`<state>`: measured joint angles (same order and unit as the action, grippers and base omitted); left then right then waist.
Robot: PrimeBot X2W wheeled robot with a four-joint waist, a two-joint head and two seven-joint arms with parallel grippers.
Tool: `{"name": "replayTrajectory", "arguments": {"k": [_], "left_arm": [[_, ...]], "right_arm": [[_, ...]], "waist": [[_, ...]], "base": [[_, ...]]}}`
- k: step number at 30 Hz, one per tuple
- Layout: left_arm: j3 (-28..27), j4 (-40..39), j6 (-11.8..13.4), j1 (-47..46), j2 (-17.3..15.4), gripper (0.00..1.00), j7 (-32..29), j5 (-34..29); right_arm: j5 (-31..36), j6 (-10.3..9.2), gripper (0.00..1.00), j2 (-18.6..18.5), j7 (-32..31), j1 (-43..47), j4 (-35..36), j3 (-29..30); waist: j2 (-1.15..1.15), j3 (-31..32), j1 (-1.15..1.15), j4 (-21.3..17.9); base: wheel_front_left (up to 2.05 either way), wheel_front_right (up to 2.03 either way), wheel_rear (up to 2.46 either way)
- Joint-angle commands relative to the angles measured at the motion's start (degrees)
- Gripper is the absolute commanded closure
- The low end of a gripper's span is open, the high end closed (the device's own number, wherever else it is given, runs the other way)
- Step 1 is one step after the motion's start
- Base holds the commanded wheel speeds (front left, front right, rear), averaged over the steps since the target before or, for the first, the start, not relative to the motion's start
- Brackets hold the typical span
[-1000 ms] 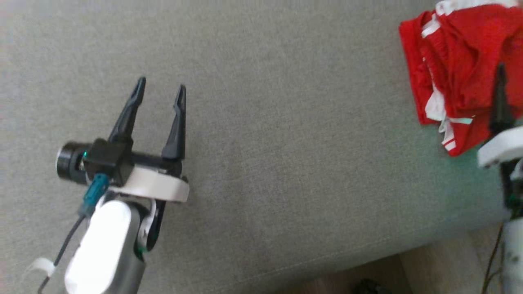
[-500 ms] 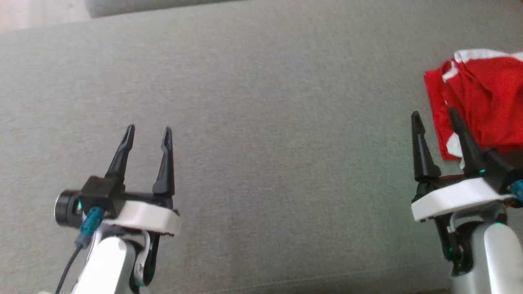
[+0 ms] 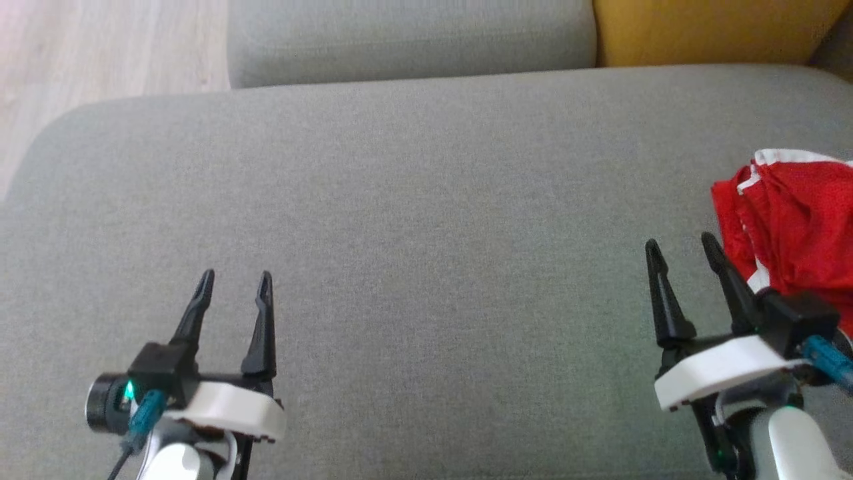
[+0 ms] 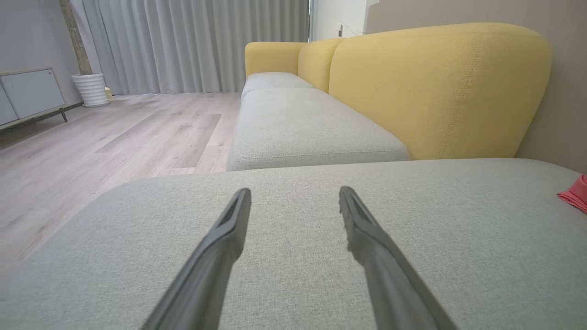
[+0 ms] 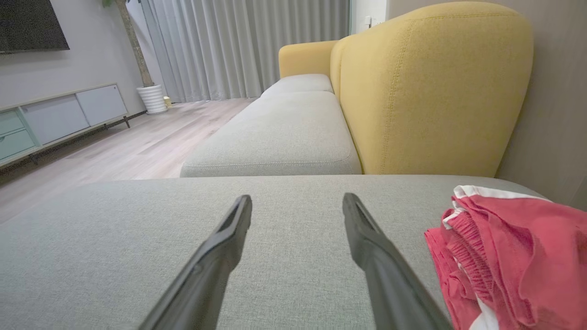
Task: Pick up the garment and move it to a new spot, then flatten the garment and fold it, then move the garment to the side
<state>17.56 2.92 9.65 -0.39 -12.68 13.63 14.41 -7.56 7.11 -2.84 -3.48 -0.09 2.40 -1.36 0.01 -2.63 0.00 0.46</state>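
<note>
In the head view, the red garment [image 3: 793,227] with white trim lies bunched at the far right of the grey sofa seat [image 3: 426,200], partly cut off by the picture's edge. The left gripper [image 3: 236,277] hovers over bare cushion at the lower left, well apart from the cloth. Its fingers are spread wide and hold nothing. The right gripper [image 3: 678,243] is just beside the garment, its fingers also wide and empty. I cannot tell whether the outer finger touches the cloth.

In the left wrist view, the two fingers point across the seat toward the yellow backrest [image 4: 440,91]. A corner of the garment shows at the far right.

In the right wrist view, the garment lies in loose folds on the seat, to the right of the fingers. A white pot [image 5: 151,98] stands by the curtain with a trunk [image 5: 133,46] rising from it. The cabinet [image 5: 59,114] is closed, so its contents are hidden.

I judge that this heap fits either a garment waiting to be lifted or one already put aside after a rough fold. In both cases, the right fingers should move without catching the loose edge.
</note>
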Motion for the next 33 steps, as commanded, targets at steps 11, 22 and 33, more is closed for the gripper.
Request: {"name": "replayTrajectory", "arguments": {"k": [11,22,33], "left_arm": [[-2.25,-2.84,1.41,1.87,-1.97,0.0,-1.39,0.79],[-1.83,-2.82,1.5,2.67,-2.71,0.0,-2.25,1.18],[-1.24,-2.93,1.7,2.59,-3.04,0.0,-2.34,1.2]], "right_arm": [[-1.45,0.37,0.0,-0.04,-0.09,2.51,3.26,-0.75],[-1.22,0.37,0.0,-0.04,-0.75,3.37,3.56,-0.22],[-0.37,0.37,0.0,-0.04,-1.67,3.65,4.04,-0.21]], "waist": [[-0.01,3.63,0.0,-0.07],[-0.01,4.43,0.0,0.1],[-0.01,4.14,0.0,0.17]], "base": [[0.0,0.0,0.0],[0.0,0.0,0.0],[0.0,0.0,0.0]]}}
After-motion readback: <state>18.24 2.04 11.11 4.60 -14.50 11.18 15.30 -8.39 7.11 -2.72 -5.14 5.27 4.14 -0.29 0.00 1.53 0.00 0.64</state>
